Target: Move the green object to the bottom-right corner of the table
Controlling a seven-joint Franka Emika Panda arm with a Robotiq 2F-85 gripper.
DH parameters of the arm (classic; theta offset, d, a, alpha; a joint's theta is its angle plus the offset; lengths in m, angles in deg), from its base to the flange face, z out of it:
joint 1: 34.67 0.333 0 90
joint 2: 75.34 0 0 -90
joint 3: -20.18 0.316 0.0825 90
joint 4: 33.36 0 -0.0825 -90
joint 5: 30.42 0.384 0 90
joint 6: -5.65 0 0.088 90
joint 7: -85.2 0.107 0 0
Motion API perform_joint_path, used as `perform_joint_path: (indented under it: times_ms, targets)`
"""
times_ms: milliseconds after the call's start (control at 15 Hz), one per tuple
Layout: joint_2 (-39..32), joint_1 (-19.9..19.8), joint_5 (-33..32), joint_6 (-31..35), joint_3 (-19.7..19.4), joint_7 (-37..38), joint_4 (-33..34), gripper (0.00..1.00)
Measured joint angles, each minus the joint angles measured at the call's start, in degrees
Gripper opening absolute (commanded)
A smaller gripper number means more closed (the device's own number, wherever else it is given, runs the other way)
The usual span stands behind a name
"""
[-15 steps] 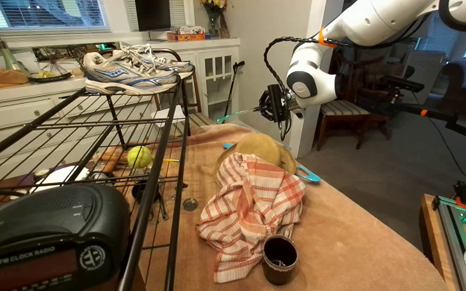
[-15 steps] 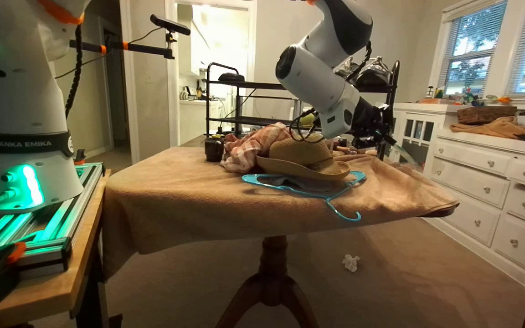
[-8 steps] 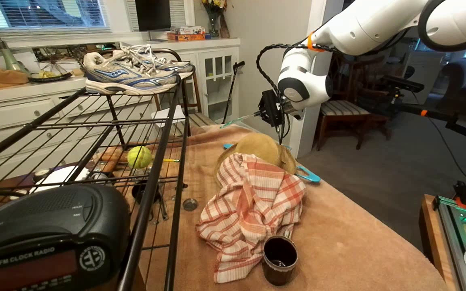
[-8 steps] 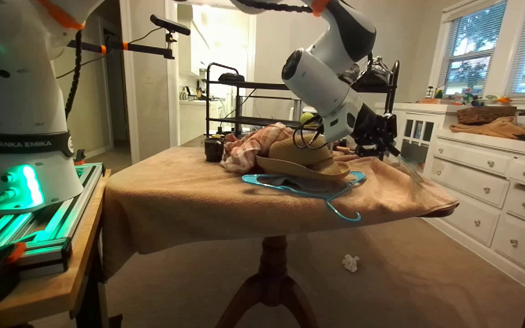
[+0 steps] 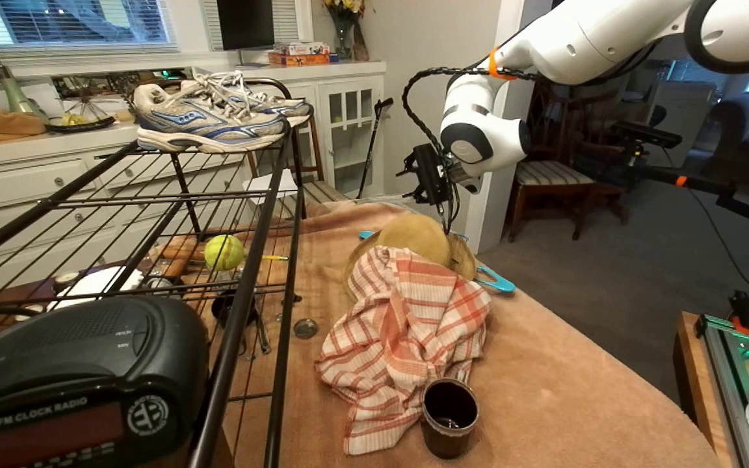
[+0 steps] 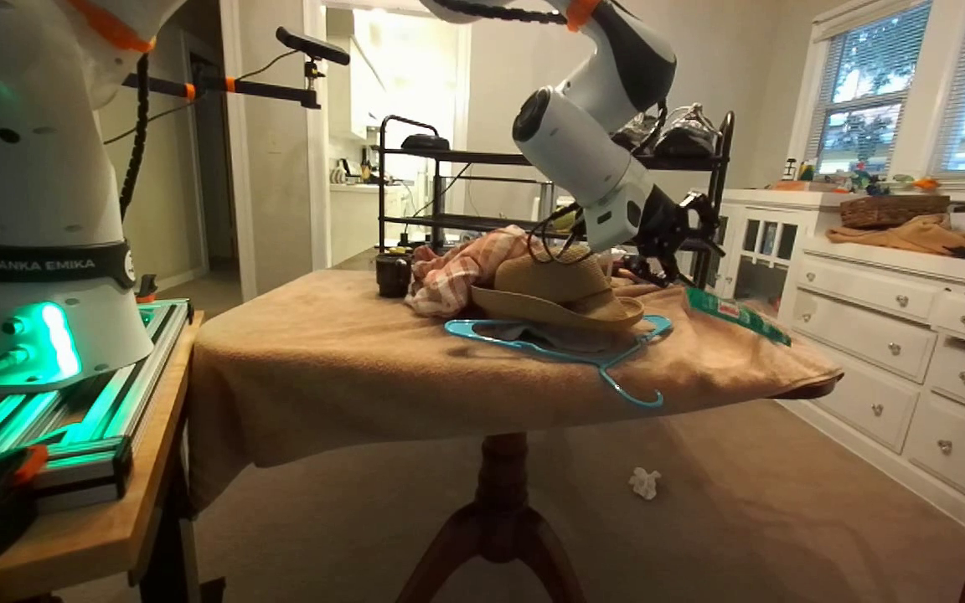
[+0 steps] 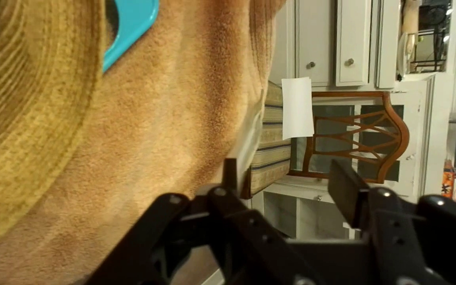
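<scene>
Gripper (image 7: 287,182) is held over the right part of the blanket-covered table (image 6: 323,335); fingers (image 7: 346,192) are spread well apart; in an exterior view the green stick (image 6: 746,319) is seen just below and right of the gripper, slanted, near the table's right end; whether it is supported there cannot be told; straw hat (image 6: 545,280) is set left of it, blue hanger (image 7: 139,19) partly covered; striped towel (image 5: 400,325) is bunched against the hat; dark cup (image 6: 393,275) is placed farther left.
</scene>
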Motion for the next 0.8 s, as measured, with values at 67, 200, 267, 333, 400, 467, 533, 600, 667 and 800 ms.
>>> perform_joint_path:
  times_ms: [67, 200, 267, 333, 400, 467, 533, 600, 667, 800]
  targets:
    - [1.3, -0.3, -2.1, 0.0, 0.4, 0.6, -0.5, 0.99]
    - [4.8, -1.5, -8.4, 0.1, 1.8, 3.0, -2.6, 1.00]
    - [6.7, -2.1, -11.9, 0.1, 2.6, 4.3, -3.8, 1.00]
    - [8.6, -2.7, -15.5, 0.1, 3.2, 5.6, -5.3, 1.00]
    - [10.4, -3.1, -18.8, 0.0, 3.7, 6.7, -6.7, 1.00]
    - [12.1, -3.2, -23.0, -0.3, 3.8, 8.6, -8.2, 1.00]
    - [14.0, -3.2, -28.3, -0.8, 3.8, 11.0, -10.2, 1.00]
    - [15.7, -3.2, -32.8, -2.0, 3.8, 12.6, -12.2, 1.00]
    - [17.2, -3.3, -37.5, -3.7, 3.7, 13.8, -14.1, 1.00]
    - [20.3, -3.8, -46.8, -7.4, 3.1, 15.5, -16.5, 1.00]
